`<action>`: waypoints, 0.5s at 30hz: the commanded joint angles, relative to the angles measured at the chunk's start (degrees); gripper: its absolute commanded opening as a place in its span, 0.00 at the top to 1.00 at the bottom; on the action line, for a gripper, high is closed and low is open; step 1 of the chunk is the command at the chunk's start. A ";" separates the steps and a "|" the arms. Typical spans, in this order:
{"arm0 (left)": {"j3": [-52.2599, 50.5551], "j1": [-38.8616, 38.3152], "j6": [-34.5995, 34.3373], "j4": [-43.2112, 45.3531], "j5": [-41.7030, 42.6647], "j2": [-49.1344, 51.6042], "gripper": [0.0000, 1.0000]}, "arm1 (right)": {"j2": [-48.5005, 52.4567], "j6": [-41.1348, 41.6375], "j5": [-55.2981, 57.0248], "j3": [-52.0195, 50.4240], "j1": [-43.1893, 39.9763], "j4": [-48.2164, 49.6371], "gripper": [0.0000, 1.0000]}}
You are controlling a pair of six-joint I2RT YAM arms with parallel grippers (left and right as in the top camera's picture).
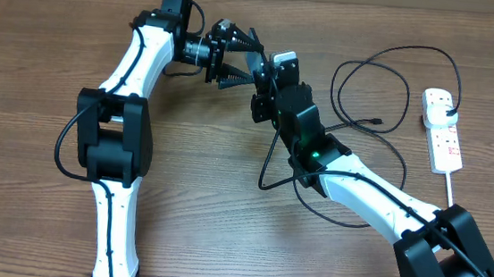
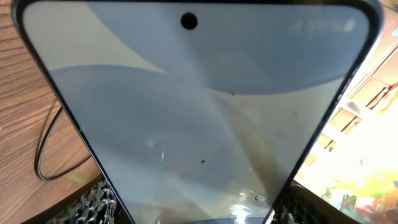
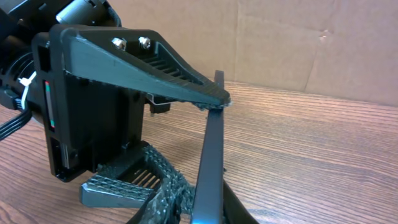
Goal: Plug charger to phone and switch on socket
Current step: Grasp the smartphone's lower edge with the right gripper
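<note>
The phone [image 1: 284, 61] is held off the table between both grippers. It fills the left wrist view, its light blue-teal screen [image 2: 199, 112] facing the camera. My left gripper [image 1: 253, 65] is shut across its width, with a textured finger [image 2: 93, 202] at each lower corner. My right gripper [image 3: 208, 208] is shut on the phone's thin dark edge [image 3: 210, 162]. The charger cable [image 1: 386, 88] loops on the table to the right, its small tip [image 1: 378, 123] lying free. Its black plug [image 1: 447, 104] sits in the white socket strip [image 1: 442, 133].
A thick white cord [image 1: 447, 187] runs from the socket toward the table's front. A black cable loop [image 2: 43, 149] lies on the wood right of the phone. A cardboard wall [image 3: 280, 37] stands behind the table.
</note>
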 commanded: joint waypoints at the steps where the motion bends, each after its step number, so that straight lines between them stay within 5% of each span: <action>1: 1.57 -0.42 0.74 -0.07 1.97 0.50 0.27 | 0.37 -0.48 -1.81 1.60 0.46 0.42 0.86; 8: 1.57 -0.42 0.74 -0.04 1.51 0.50 0.24 | 0.37 -0.28 -1.84 1.60 0.46 0.42 0.90; 15: 1.57 -0.07 0.37 0.72 1.53 0.50 0.10 | 0.37 -0.28 -1.77 1.60 0.46 0.44 0.93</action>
